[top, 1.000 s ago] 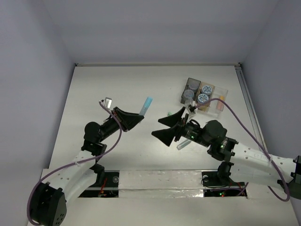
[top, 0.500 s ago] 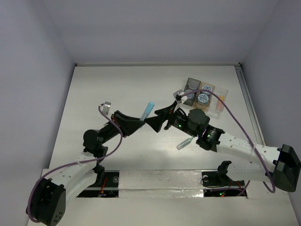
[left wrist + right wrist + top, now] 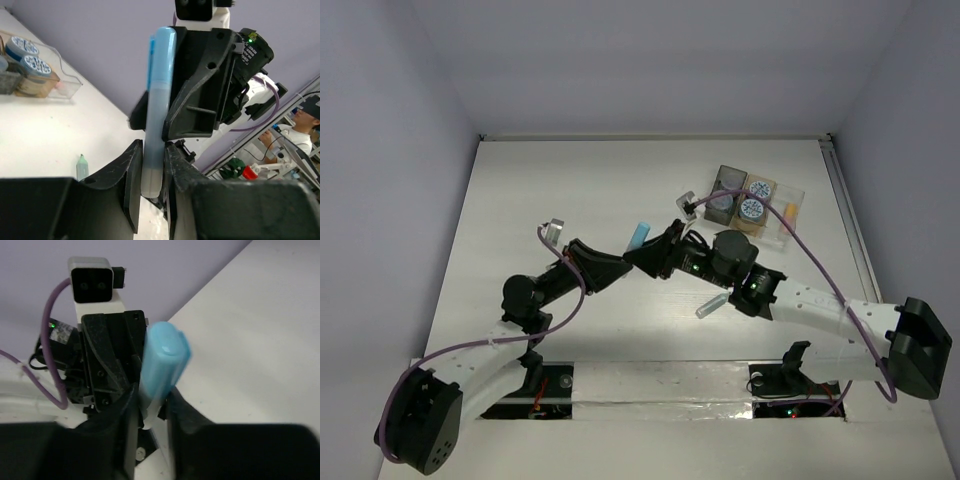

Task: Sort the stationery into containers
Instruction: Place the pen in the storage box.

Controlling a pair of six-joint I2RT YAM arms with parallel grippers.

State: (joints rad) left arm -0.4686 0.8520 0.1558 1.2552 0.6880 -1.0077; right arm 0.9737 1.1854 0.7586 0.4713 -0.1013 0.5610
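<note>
- Step in hand: a handover of the light blue stick (image 3: 639,234) from one arm to the other, held in the air above the middle of the table (image 3: 570,190).
- The left gripper (image 3: 622,262) is clamped on the stick's lower end. The left wrist view shows both jaws pressed against it, with the stick standing straight out of them.
- The right gripper (image 3: 642,256) meets it from the opposite side. The right wrist view shows its jaws drawn in against both sides of the stick, below the rounded cap, so both grippers appear to hold the one stick.
- The trays (image 3: 728,172) stand in a row toward the back of the table, right of centre, not far from the handover. Round jars (image 3: 751,208) sit in the dark and tan ones, and pale sticks lie in the clear tray (image 3: 800,192).
- A mint green stick (image 3: 712,304) lies loose on the table just beside the right arm, not yet sorted.
- Next move, as a judgement: the left jaws must part and draw back along the stick's axis without dragging it. This is safe only if the right grip is firm, otherwise the stick drops.
- The right arm then has to swing toward the trays, most likely to the clear one where the other sticks lie, and lower the stick clear of the jars before letting go.
</note>
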